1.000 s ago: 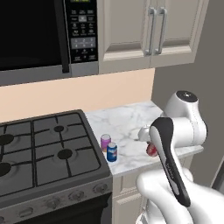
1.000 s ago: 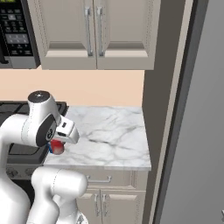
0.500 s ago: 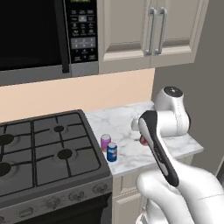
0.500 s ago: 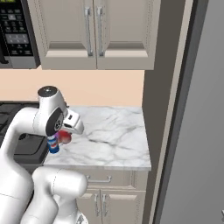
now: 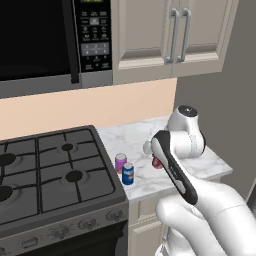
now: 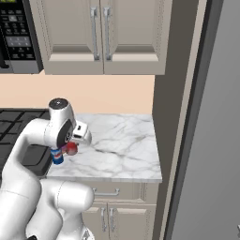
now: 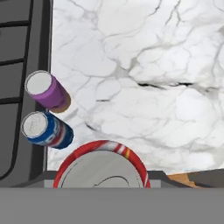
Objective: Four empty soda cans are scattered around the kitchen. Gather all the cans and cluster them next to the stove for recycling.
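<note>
Cans counted in the left base view: three. A purple-pink can point(image 5: 120, 162) and a blue can point(image 5: 128, 174) stand upright on the marble counter point(image 5: 200, 160), just beside the right edge of the stove point(image 5: 55, 175); the blue one sits at about five o'clock from the purple-pink one, the two nearly touching. A red can point(image 5: 157, 164) shows as a sliver behind the white arm, at three o'clock from the pair and apart from them. The stove carries four burners under black grates and a row of front knobs. The microwave point(image 5: 45, 40) above has a keypad; its lettering is too small to read. One upper cabinet point(image 5: 172, 35) with two handles sits at its right.

Right base view: the blue can point(image 6: 57, 156) and the red can point(image 6: 71, 148) show at the counter's left end, partly hidden by the arm. The gripper shows past the wrist, with the red can right at it.

Hand view, looking down: three cans again. The purple-pink can point(image 7: 47, 91) lies at ten o'clock, the blue can point(image 7: 46, 129) at nine o'clock, both by the stove's edge point(image 7: 22, 87). The blue can bears red and white markings, no legible wording. The red can point(image 7: 102, 169), with white and yellow stripes near its rim, fills the six o'clock position directly below the camera. The fingertips show on either side of it; whether they clasp the can cannot be told.
</note>
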### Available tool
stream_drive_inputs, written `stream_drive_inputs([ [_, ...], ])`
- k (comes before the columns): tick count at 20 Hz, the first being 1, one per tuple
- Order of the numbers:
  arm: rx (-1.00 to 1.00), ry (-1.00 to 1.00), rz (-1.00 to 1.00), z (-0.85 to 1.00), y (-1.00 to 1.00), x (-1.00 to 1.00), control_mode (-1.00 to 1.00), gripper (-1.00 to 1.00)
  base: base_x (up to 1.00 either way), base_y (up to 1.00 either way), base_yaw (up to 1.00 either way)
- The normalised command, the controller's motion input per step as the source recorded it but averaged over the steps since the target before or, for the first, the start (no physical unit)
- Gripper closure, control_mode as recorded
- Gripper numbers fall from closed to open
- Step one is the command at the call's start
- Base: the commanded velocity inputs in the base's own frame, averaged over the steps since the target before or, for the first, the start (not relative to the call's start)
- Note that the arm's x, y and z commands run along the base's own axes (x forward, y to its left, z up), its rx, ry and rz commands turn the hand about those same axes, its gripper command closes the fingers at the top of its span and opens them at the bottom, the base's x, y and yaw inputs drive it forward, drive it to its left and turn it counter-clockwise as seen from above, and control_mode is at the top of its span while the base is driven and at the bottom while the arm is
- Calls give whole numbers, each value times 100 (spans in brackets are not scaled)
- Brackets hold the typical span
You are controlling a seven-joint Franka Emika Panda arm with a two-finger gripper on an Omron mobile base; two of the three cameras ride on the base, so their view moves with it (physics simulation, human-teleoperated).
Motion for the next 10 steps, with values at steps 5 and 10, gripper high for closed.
stream_drive_inputs([
  [5,-5,-6,11,-14,22,34,-100,100,0,0,0],
  [10,-8,4,1,2,28,30,-100,100,0,0,0],
])
